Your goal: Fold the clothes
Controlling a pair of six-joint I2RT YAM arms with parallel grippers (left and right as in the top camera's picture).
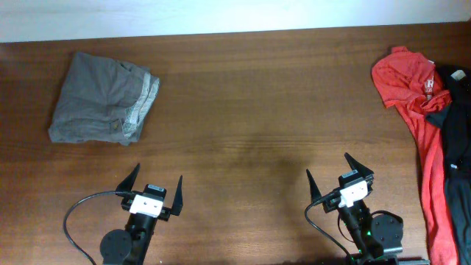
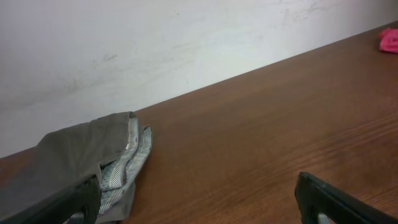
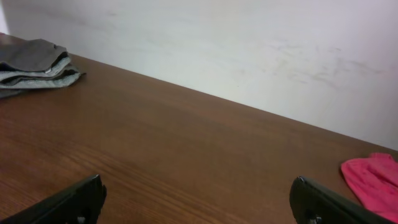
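The grey-olive shorts (image 1: 103, 99) lie folded in a compact bundle at the table's back left, paler waistband lining showing on the right side. They also show in the left wrist view (image 2: 81, 158) and far left in the right wrist view (image 3: 34, 62). My left gripper (image 1: 153, 185) is open and empty near the front edge, well in front of the shorts. My right gripper (image 1: 338, 174) is open and empty at the front right. Its open fingers show in the right wrist view (image 3: 199, 199); the left gripper's fingers show in the left wrist view (image 2: 199, 199).
A red shirt (image 1: 412, 85) and dark clothes (image 1: 456, 147) lie piled at the table's right edge. The red cloth shows in the right wrist view (image 3: 373, 180). A white wall runs behind the brown wooden table (image 1: 250, 110).
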